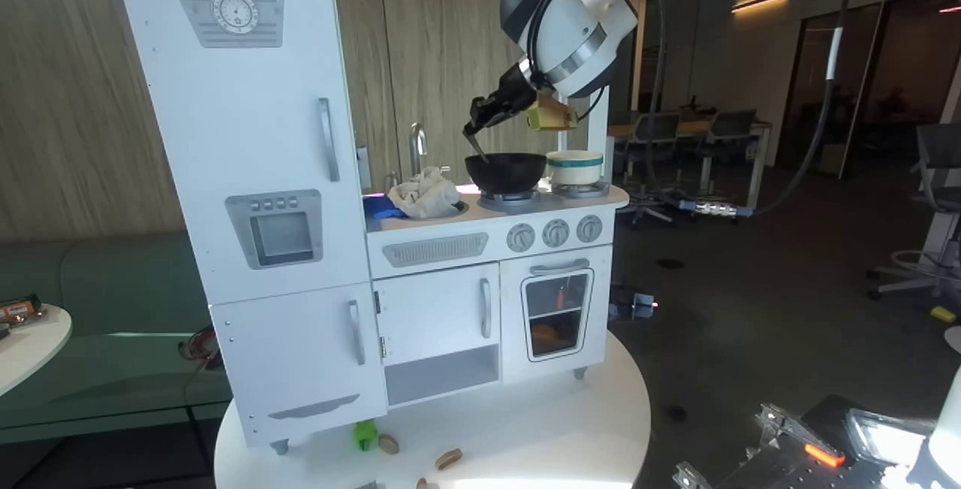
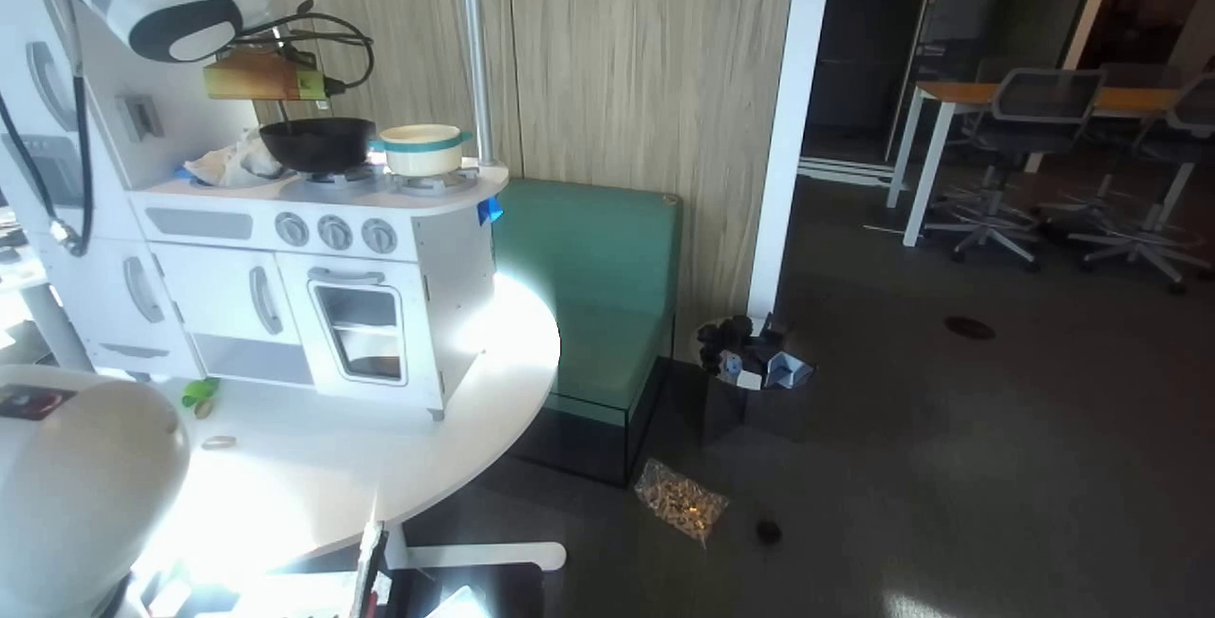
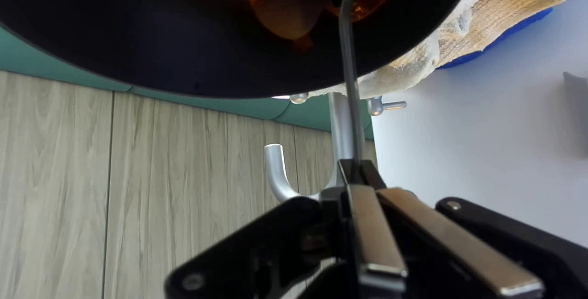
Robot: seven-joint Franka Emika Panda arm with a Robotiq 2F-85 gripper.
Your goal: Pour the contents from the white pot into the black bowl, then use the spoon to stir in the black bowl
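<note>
Paneling [image 3: 183, 184] backs fingers [image 3: 373, 225] clasping the spoon [image 3: 349, 60]; only the wrist view shows pieces [image 3: 287, 12] inside the black bowl [image 3: 183, 62].

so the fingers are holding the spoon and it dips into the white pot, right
No, it dips into the black bowl, not the white pot; the wrist view shows this. The fingers are indeed holding the spoon.

Wrist view: black bowl [image 3: 183, 60] & spoon [image 3: 349, 55] cut off at top edge, bowl's contents [image 3: 289, 14] too dark to ID; gripper [image 3: 359, 170] cut off at btm, partly blurry. Both ext. views: spoon's lower end hidden in bowl; inner btm of white pot [image 1: 574, 176] out of sight. Cloth [image 1: 426, 194] hides most of sink [image 1: 460, 211]. Things [image 1: 546, 337] in oven [image 1: 510, 309] too dim/small to ID.
</note>
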